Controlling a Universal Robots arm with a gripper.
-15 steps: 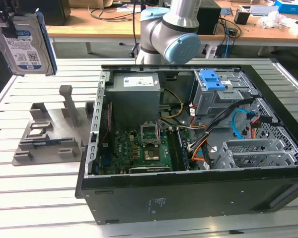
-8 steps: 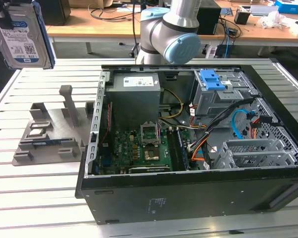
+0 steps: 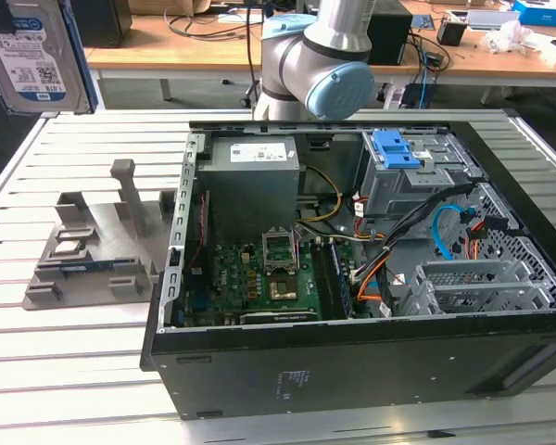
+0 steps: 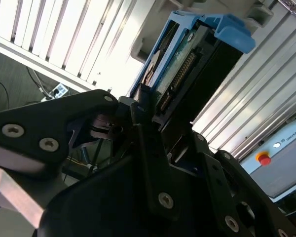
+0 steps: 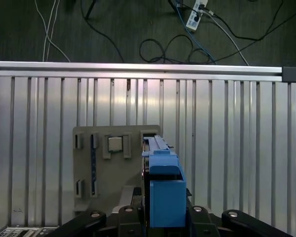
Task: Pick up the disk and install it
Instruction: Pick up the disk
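- Step in hand, by my read: pick is done and you're in the carry. The install isn't done yet.
- The gripper [image 5: 165,215] is pinching the disk [image 3: 28,51]. In the second wrist view its black fingers [image 4: 143,133] are clamped on the blue-framed edges.
- In the exterior view the disk is in the upper left of the frame, off the table [image 3: 74,371] and well apart from the open computer case [image 3: 352,375].
- The first wrist view looks down past the disk onto the grey fixture [image 5: 113,163].
- The drive cage [image 3: 417,190], with a bare blue bracket [image 3: 396,148] on it, is in the upper right of the case.
- The install calls for you to line the disk's frame up square with a cage slot and keep clear of the loose cables [image 3: 445,232] beside it.
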